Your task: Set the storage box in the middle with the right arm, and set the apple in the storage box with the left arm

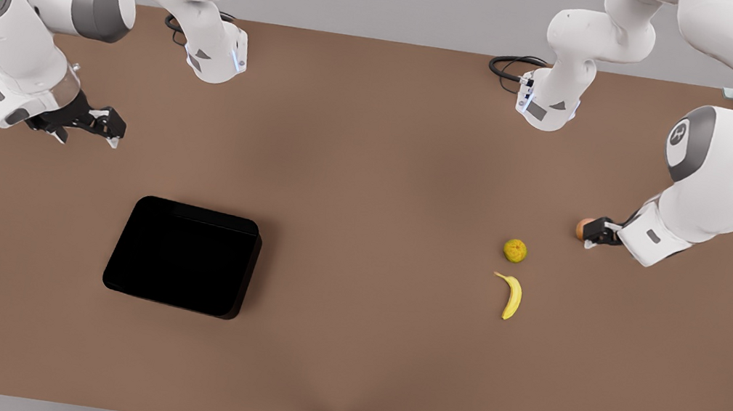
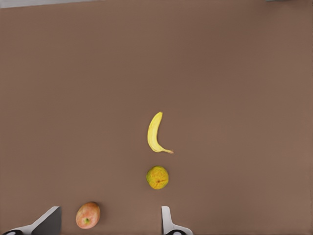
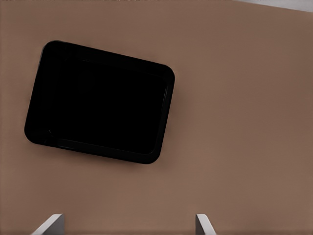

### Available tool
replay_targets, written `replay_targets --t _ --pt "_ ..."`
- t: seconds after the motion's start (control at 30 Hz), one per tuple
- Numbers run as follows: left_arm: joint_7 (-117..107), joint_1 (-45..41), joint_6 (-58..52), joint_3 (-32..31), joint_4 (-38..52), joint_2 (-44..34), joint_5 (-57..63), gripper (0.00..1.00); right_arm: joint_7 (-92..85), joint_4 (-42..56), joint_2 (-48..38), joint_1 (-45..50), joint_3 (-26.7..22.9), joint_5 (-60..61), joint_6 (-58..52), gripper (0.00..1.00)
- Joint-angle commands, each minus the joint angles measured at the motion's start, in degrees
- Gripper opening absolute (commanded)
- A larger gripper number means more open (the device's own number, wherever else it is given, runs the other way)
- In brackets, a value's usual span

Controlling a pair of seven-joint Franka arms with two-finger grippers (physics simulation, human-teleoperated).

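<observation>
The black storage box [image 1: 182, 256] lies on the brown table toward the front view's left, with nothing in it; the right wrist view also has the box [image 3: 98, 100] in sight. My right gripper [image 1: 114, 130] hovers open behind and to the left of it, well apart. At the front view's right sits the small red-orange apple [image 1: 581, 228]. My left gripper [image 1: 590, 236] is still above it. In the left wrist view the apple [image 2: 88, 215] sits between the spread fingers [image 2: 49, 223], closer to one of them, and my left gripper [image 2: 108, 226] is open.
A dull yellow bumpy fruit [image 1: 514, 250] and a banana [image 1: 510, 296] lie just left of the apple in the front view. Both arm bases [image 1: 217, 57] stand at the table's back edge. Bare tabletop [image 1: 369, 235] stretches between box and fruits.
</observation>
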Motion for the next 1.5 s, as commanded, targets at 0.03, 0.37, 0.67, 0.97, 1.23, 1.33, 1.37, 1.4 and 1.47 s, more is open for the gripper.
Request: replay_targets --t 0.03,0.37,0.67,0.97,1.23,1.33,1.37,1.4,1.47 --pt "0.00 0.03 -0.49 -0.09 0.00 -0.18 0.09 1.00 0.00 -0.09 -0.02 0.07 0.07 0.00 -0.14 1.00" --pt "-49.30 0.38 -11.30 14.14 -6.59 6.06 -28.46 1.00 0.79 12.30 23.71 -0.28 0.07 7.21 5.57 1.00" --pt "-54.23 0.47 3.47 25.22 -37.97 -2.03 -55.54 1.00 0.88 11.78 31.80 -3.43 -0.28 9.67 12.42 1.00" --pt "-52.21 0.56 5.31 27.77 -37.62 2.28 -58.97 1.00 1.05 10.55 35.84 -11.97 -0.20 9.84 14.27 1.00" --pt "-32.97 0.65 3.73 31.98 -44.47 6.15 -64.77 1.00 0.70 -5.71 29.34 -10.56 0.33 11.60 27.72 1.00" --pt "-27.42 0.56 3.82 32.34 -46.05 6.50 -64.59 1.00 0.70 -8.44 29.86 -10.03 0.33 12.22 31.14 1.00" --pt "-27.07 0.65 3.82 32.34 -46.23 6.85 -64.59 1.00 0.79 -8.44 30.04 -9.86 0.51 12.39 31.23 1.00" --pt "-26.37 0.56 3.99 32.34 -46.32 7.20 -64.68 1.00 0.79 -8.52 30.48 -9.86 0.51 12.48 32.02 1.00" --pt "-25.22 0.65 4.17 33.13 -46.32 8.96 -64.77 1.00 0.79 -8.61 31.36 -9.94 0.68 12.57 32.29 1.00"
